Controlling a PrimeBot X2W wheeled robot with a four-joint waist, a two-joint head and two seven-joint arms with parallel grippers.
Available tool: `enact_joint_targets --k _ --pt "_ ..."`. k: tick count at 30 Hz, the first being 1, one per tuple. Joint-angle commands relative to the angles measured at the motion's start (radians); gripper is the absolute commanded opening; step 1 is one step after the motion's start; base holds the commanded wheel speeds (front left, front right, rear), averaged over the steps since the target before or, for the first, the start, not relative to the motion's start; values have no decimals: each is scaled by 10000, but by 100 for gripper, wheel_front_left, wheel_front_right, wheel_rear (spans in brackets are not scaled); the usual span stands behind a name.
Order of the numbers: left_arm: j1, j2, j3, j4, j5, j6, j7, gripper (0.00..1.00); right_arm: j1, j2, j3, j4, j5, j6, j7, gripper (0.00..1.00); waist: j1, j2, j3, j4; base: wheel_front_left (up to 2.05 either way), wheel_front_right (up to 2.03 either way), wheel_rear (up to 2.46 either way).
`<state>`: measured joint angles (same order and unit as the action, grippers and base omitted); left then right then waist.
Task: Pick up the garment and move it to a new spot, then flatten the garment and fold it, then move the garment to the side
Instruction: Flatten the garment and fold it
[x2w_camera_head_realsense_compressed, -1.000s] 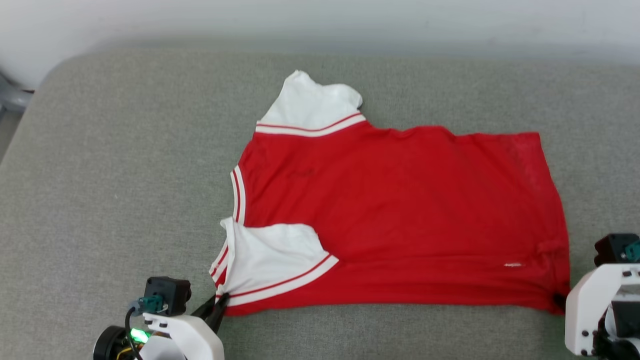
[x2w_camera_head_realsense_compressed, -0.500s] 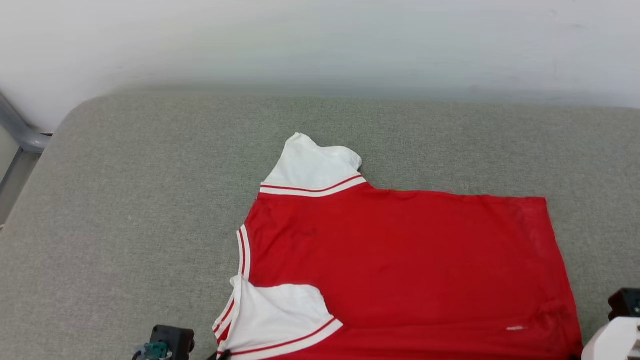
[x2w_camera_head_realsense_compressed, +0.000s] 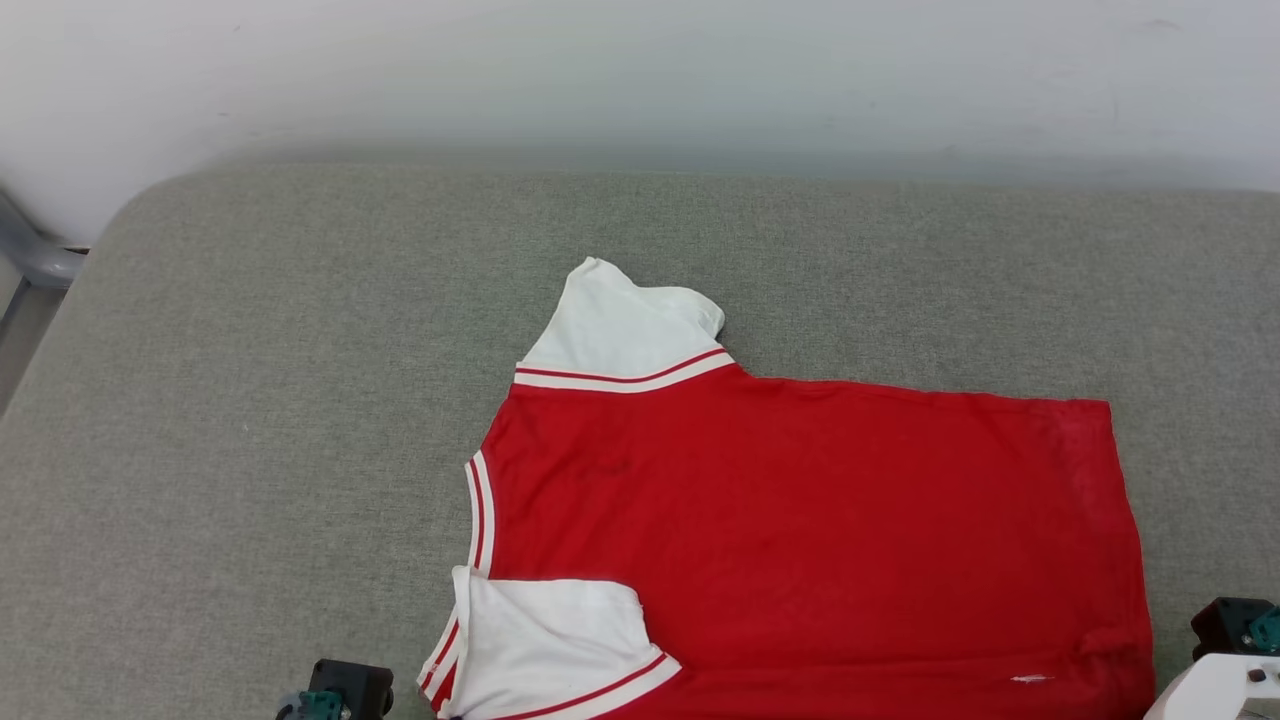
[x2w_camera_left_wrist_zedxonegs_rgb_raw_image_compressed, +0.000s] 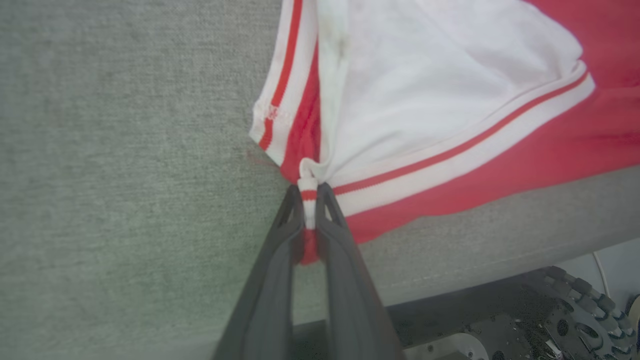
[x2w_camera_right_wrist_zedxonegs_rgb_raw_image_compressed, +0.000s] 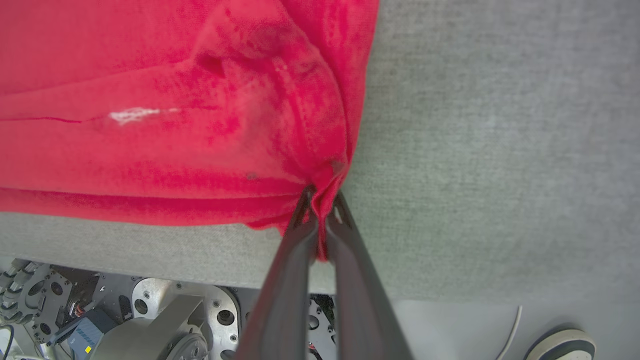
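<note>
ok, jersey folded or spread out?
Spread: the garment lies open across the grey cushion, far sleeve out; only the near sleeve laps onto the body.

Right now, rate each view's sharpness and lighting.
Head view: even, soft light, no glare, the garment sharp. Left wrist view: hazy throughout, white sleeve washed out, left end effector soft. Right wrist view: red oversaturated and blotchy, right end effector blurred close to the lens.
</note>
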<state>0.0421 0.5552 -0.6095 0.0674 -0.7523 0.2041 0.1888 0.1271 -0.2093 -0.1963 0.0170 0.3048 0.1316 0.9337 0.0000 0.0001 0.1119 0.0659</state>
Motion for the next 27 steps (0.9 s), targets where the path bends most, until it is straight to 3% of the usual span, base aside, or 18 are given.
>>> enact_joint_targets --k 1,2,3,9,14,23,27 --pt "-103 -19 17 89 -5 0 -66 0 -90 72 35 113 -43 -18 -57 9 0 -1 21 -10 0 0 0" --pt "-113 -53 27 159 -37 -4 -67 35 -134 75 103 145 10 -17 -152 89 0 -1 24 -11 0 0 0" --pt "-129 -71 33 215 -48 2 -91 100 -203 111 77 206 44 -17 -231 100 0 -1 18 -12 0 0 0" --pt "-280 -102 168 370 98 56 -461 100 -448 -11 141 266 122 -15 -849 100 0 -1 -306 -43 0 0 0" --pt "-462 -51 511 136 109 10 -1085 100 -922 265 -221 -220 537 -15 -1940 100 0 -1 -632 -96 0 0 0" --pt "-1131 -426 1233 -561 735 -411 -3932 100 -1339 -21 597 -1239 735 -14 -5285 100 0 -1 -689 -139 0 0 0" --pt "-1130 -695 1379 -751 1349 -464 -4445 100 -1094 69 872 -1226 624 -14 -6845 100 0 -1 -634 -126 0 0 0"
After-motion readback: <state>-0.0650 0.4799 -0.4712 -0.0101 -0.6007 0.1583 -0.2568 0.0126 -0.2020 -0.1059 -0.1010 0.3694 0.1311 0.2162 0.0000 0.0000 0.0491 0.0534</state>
